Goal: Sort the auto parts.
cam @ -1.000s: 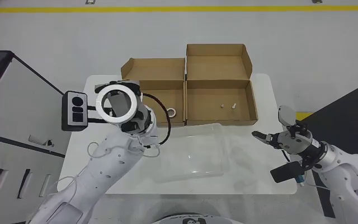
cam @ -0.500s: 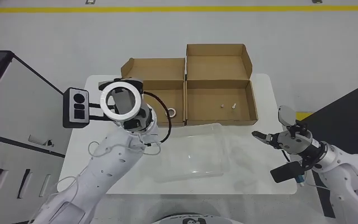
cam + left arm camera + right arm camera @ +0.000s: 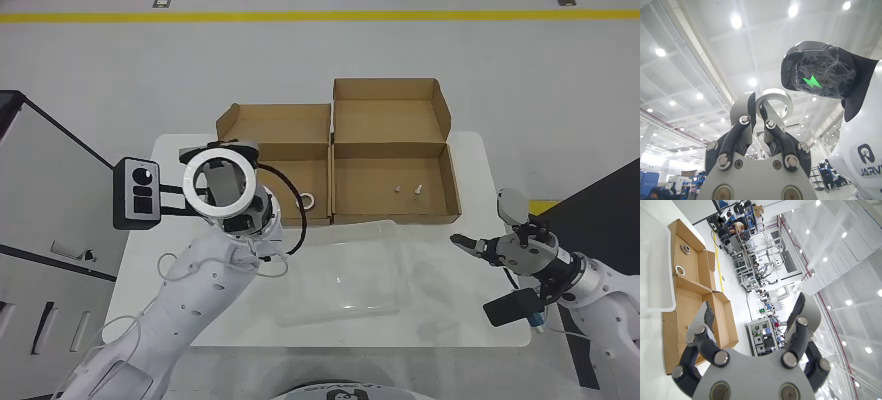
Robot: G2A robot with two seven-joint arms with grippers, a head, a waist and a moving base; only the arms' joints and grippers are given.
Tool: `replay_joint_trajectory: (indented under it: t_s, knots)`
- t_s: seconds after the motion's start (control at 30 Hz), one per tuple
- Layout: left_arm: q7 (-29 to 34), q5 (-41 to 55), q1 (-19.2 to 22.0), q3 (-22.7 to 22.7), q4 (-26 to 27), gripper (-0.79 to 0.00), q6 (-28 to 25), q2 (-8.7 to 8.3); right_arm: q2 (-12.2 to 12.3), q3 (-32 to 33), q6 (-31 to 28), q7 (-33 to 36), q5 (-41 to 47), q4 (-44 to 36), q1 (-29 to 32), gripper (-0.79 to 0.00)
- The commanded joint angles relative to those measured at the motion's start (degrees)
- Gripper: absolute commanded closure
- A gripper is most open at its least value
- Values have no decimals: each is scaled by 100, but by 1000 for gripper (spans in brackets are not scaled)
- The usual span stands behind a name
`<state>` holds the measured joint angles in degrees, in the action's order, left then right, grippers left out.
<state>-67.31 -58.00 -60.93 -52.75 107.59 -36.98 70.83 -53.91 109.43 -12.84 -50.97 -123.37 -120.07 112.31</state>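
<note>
**Left gripper** [image 3: 756, 107]: raised high over the far-left part of the tabletop [image 3: 470, 310]. Clamped on the rim of a large metal ring [image 3: 221, 182], one finger inside the hoop and one outside.

**Right gripper** [image 3: 753, 302]: at the right edge of the tabletop. Fingers spread apart, nothing between them.

**Left cardboard box** [image 3: 300, 172]: at the far edge. Holds a small white ring [image 3: 308, 200] and a flanged metal part [image 3: 685, 248] on its floor, apart from each other.

**Right cardboard box** [image 3: 370, 190]: touching the first, side by side. Holds two small fasteners [image 3: 398, 188], lying near each other.

**Clear bin** [image 3: 400, 275]: mid-tabletop, just in front of both boxes. No parts made out inside.

**Progress (judged):** well advanced.
- Four pieces boxed, seemingly by kind, with ring-shaped parts on the left and fasteners on the right.
- Held ring apparently the last loose piece.

**Left to do (judged):**
- Bring the held ring down over a box, most likely the left one.
- Lower and release.
- No further work evident for the right arm.
</note>
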Motion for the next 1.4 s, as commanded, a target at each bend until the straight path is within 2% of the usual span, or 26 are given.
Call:
replay_joint_trajectory:
  t_s: [0.0, 0.33, 0.5, 0.7, 0.83, 0.93, 1.0, 1.03, 1.17, 1.37]
  knots:
    - [0, 0, 0, 0, 0, 0, 0, 0, 0, 0, 0, 0, 0, 0, 0, -785]
    - [0, 0, 0, 0, 0, 0, 0, 0, 0, 0, 0, 0, 0, 0, 0, -785]
    - [841, 414, 49, -231, 131, 0, 243, 17, 0, 0, 0, 0, 0, 0, 0, -785]
    - [2432, 1175, 335, -505, 226, 0, 1164, 74, 0, 0, 0, 0, 0, 0, 0, -785]
    - [3902, 1217, 497, -712, 275, 0, 1812, 66, 0, 0, 0, 0, 0, 0, 0, -785]
    - [5020, 1032, 540, -875, 411, 0, 2086, 31, 0, 0, 0, 0, 0, 0, 0, -785]
    - [5990, 774, 570, -951, 569, 0, 1990, -18, 0, 0, 0, 0, 0, 0, 0, -785]
    - [6429, 765, 538, -1017, 653, 0, 2050, -39, 0, 0, 0, 0, 0, 0, 0, -785]
    - [7501, 597, 212, -1269, 1097, 0, 2241, -112, 0, 0, 0, 0, 0, 0, 0, -785]
    - [8498, 257, -386, -1594, 1468, 0, 2453, -203, 0, 0, 0, 0, 0, 0, 0, -785]
